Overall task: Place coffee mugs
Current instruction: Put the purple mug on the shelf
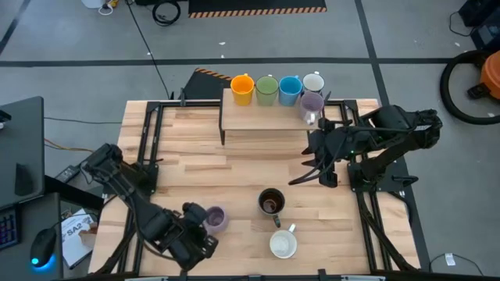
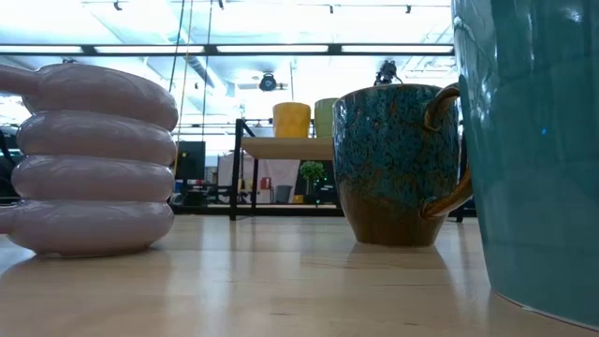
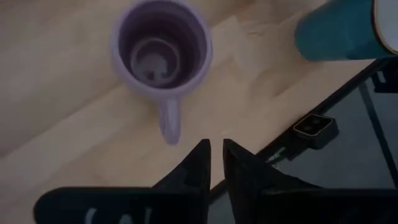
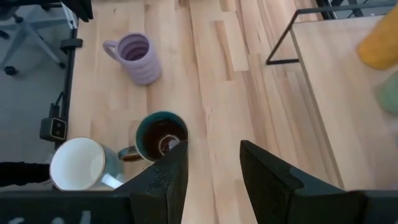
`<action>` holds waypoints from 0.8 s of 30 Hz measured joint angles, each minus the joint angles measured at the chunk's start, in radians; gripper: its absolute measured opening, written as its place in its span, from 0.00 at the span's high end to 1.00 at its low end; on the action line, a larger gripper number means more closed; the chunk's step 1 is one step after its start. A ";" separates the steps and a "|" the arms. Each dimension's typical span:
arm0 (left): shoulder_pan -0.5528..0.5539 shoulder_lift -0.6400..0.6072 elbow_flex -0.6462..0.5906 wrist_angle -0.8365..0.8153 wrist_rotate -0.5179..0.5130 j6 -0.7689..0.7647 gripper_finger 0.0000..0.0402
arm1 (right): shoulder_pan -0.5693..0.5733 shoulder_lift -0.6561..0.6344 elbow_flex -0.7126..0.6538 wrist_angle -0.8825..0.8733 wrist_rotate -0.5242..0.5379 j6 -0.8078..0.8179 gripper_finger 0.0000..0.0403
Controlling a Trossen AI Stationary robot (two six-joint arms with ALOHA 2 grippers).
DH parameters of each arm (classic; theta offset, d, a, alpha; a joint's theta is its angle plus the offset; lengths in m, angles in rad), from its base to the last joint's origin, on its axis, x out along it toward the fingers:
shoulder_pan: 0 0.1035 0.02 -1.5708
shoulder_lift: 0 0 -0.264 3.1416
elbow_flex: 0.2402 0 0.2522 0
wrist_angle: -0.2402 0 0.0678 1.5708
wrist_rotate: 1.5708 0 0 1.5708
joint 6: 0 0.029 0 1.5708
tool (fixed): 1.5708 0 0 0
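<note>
A ribbed lilac mug (image 1: 215, 218) (image 3: 161, 53) stands upright on the wooden table near its front left, handle (image 3: 169, 121) toward my left gripper (image 3: 216, 152) (image 1: 201, 226). That gripper hovers just short of the handle, fingers almost together, holding nothing. A dark mug (image 1: 271, 201) (image 4: 160, 137) and a white-lined teal mug (image 1: 283, 244) (image 4: 78, 163) stand at the front middle. My right gripper (image 1: 308, 173) (image 4: 214, 155) hangs open and empty above the table's right half. Orange (image 1: 242, 89), green (image 1: 267, 89), blue (image 1: 290, 88), white (image 1: 313, 82) and lilac (image 1: 312, 102) mugs stand on the raised shelf.
The raised wooden shelf (image 1: 262, 123) on a black frame runs along the table's far edge. The table's front edge and a black rail (image 3: 323, 106) lie close by my left gripper. Bare tabletop (image 1: 234, 176) lies between the shelf and the front mugs.
</note>
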 joint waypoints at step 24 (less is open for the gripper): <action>0.008 0.155 0.048 -0.095 0.041 -0.098 0.75 | 0.013 0.000 0.000 0.038 0.029 -0.041 0.63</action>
